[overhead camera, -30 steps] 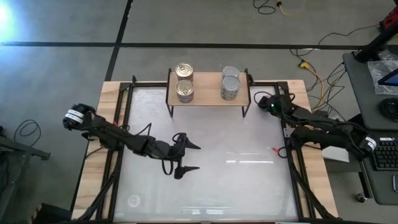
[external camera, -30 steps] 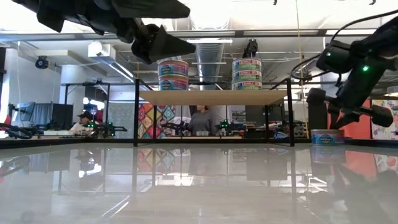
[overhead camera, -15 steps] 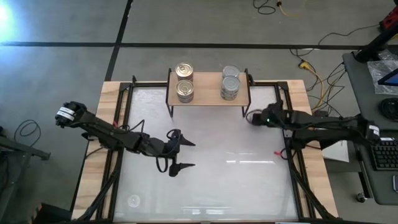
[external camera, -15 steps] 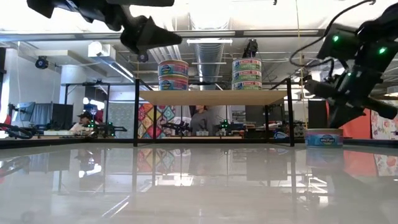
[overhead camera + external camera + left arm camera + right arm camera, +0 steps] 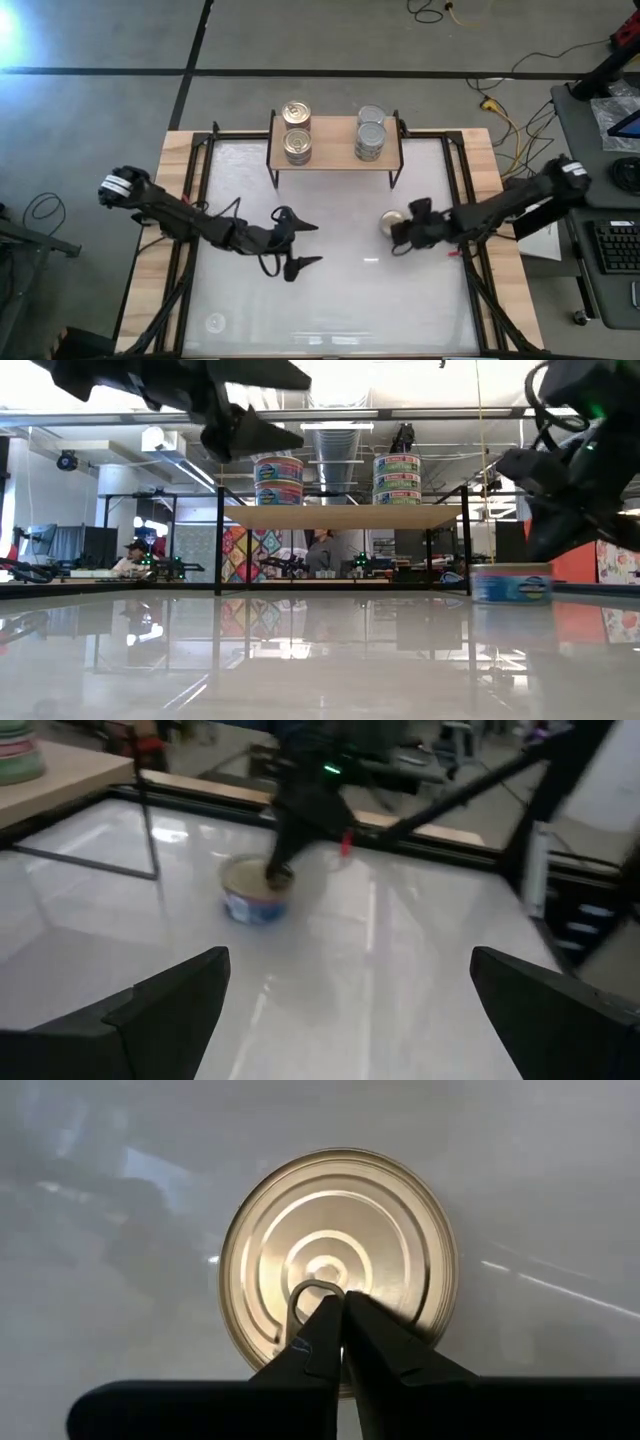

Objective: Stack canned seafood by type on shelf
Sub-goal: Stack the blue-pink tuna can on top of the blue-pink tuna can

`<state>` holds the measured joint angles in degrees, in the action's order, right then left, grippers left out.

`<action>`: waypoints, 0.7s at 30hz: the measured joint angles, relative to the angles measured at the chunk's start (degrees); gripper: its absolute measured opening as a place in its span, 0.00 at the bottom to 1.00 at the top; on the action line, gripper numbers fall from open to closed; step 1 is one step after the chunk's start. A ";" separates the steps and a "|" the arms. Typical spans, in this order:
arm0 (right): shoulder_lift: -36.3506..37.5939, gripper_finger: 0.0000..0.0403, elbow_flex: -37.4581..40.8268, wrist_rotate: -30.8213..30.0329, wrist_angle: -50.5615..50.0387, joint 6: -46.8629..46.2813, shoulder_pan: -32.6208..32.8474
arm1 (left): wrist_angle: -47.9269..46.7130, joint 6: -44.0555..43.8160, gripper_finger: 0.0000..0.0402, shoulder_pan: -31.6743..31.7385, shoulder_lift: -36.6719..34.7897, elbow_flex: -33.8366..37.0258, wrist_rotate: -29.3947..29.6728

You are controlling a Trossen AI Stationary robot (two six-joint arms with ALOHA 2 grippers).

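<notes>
A short tin with a gold pull-ring lid [image 5: 338, 1260] stands upright on the white tabletop, right of centre [image 5: 389, 222] [image 5: 511, 584] [image 5: 253, 890]. My right gripper [image 5: 341, 1318] [image 5: 402, 230] is shut, with its tips on the lid. The shelf [image 5: 335, 150] at the far edge carries gold-lidded tins [image 5: 297, 146] on its left and silver-lidded tins [image 5: 370, 140] on its right, both stacked. My left gripper [image 5: 306, 243] [image 5: 350, 1020] hovers open left of centre, nothing between its fingers. My right gripper rests its shut fingertips [image 5: 325, 1330] on the tin's lid at the pull ring [image 5: 316, 1290], slanting down from the table's right. Whether a tip goes through the ring, I cannot tell. The tin stands upright, its base on the table.
The shelf's thin black legs [image 5: 219, 540] stand on the far part of the table. Black rails [image 5: 470, 270] run along the table's left and right wooden edges. Bare white surface [image 5: 340, 300] lies between the two grippers and toward the near edge.
My right gripper, staying shut, has swung from beside the shelf's right end toward the table's middle and near edge, rolling as it went. The gold-lidded tin has slid along the table with it, upright.
</notes>
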<state>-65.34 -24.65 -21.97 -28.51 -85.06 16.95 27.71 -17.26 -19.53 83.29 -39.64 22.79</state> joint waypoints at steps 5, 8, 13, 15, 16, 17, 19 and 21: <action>-13.78 0.03 -7.24 -3.81 9.69 1.72 3.94 | 8.78 0.60 0.99 -4.03 8.77 0.00 10.72; -20.28 0.03 -14.27 -5.75 14.38 8.19 4.61 | 16.49 -0.80 0.99 -7.19 15.12 0.00 18.92; -22.76 0.03 -24.58 -5.98 12.04 24.19 4.91 | 25.37 -6.54 0.99 -9.95 24.61 -1.34 25.09; -20.98 0.03 -26.95 -5.97 9.64 29.68 4.99 | 25.79 -7.27 0.99 -10.40 28.27 -3.48 24.83; -19.58 0.03 -27.52 -6.46 7.22 31.61 5.08 | 25.74 -7.47 0.99 -10.58 29.99 -4.60 24.66; -18.40 0.03 -27.55 -6.76 4.51 32.87 5.24 | 25.61 -7.82 0.99 -10.60 31.71 -5.81 24.71; -16.25 0.03 -26.75 -6.94 -0.62 34.34 5.29 | 25.64 -8.62 0.99 -10.64 34.77 -8.72 24.78; -13.79 0.03 -24.78 -6.92 -4.60 35.36 5.39 | 25.00 -8.79 0.99 -10.44 37.57 -11.89 26.53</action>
<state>-79.14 -49.43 -28.89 -33.11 -49.70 22.34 52.71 -26.05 -29.97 120.86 -51.53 49.32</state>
